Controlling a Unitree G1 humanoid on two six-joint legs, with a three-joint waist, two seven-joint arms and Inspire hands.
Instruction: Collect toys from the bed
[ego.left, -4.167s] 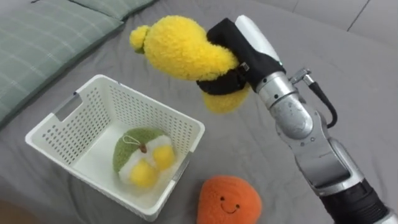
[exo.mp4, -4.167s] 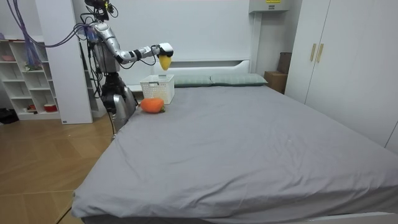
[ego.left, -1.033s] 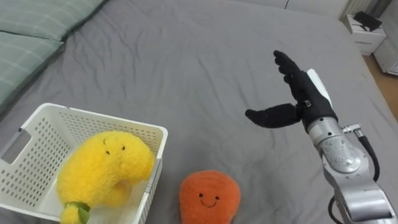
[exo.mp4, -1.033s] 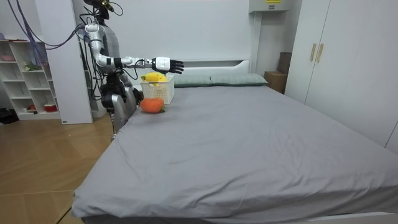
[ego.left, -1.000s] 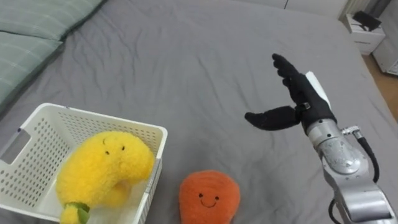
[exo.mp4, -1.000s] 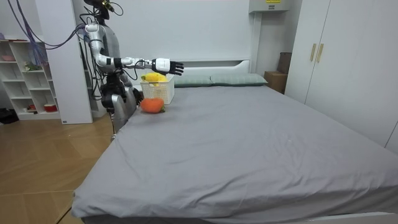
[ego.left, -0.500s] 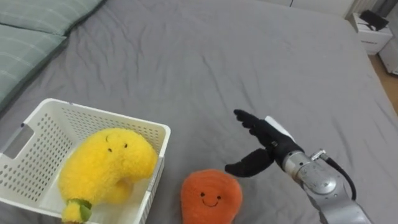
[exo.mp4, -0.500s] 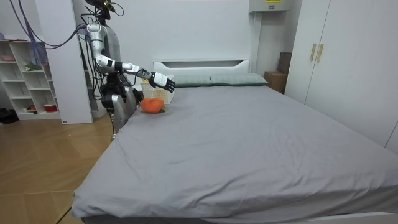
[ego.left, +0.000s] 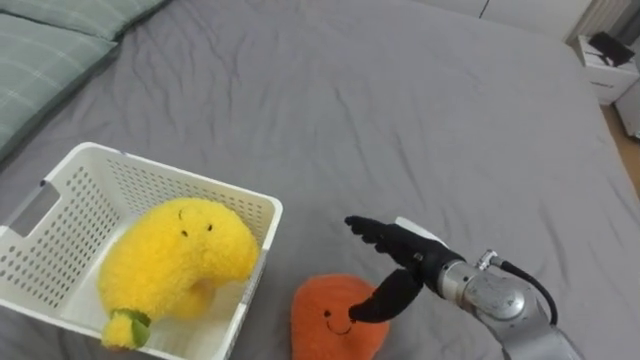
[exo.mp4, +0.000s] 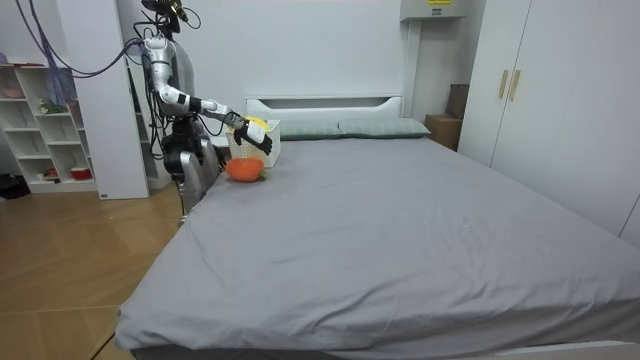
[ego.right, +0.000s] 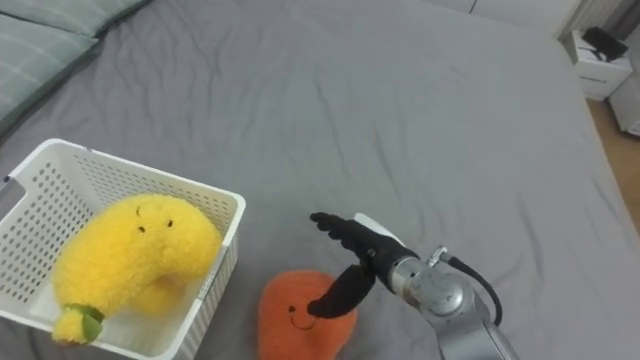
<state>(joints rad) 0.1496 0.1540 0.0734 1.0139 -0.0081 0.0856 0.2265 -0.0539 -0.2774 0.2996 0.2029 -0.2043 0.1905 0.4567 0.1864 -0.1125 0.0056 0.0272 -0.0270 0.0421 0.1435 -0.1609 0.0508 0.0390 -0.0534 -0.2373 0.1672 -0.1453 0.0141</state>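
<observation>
From my station I see the right hand (ego.left: 412, 258) hanging low over the bed (ego.left: 400, 120), open, with its fingers (ego.left: 372, 232) spread and straight and the thumb pointing down toward the orange plush toy (ego.left: 320, 325). The thumb's tip overlaps the toy beside its smiling face in both eye views, but I cannot tell whether it touches the plush or hovers just above it. Nothing is held in the hand.

The orange toy, round with a small smiling face, lies on the grey sheet just beside the near right corner of the white perforated basket (ego.left: 190, 178). Inside the basket sits a yellow plush banana (ego.left: 180, 265) with a little face on top and a green stem end at its lower left. It leans against the basket's right wall and takes up much of the inside.

Green checked pillows (ego.left: 40, 60) lie at the head of the bed, beyond the basket to the left.

In the room view the robot stands upright on the wooden floor at the bed's side near its head, at the room view's left. Its right arm is stretched out and angled down, with the hand (exo.mp4: 255, 140) by the basket (exo.mp4: 262, 152) and the orange toy (exo.mp4: 244, 169). White shelving (exo.mp4: 40, 120) stands behind it, and a white wardrobe (exo.mp4: 540, 90) is at the room view's right.
</observation>
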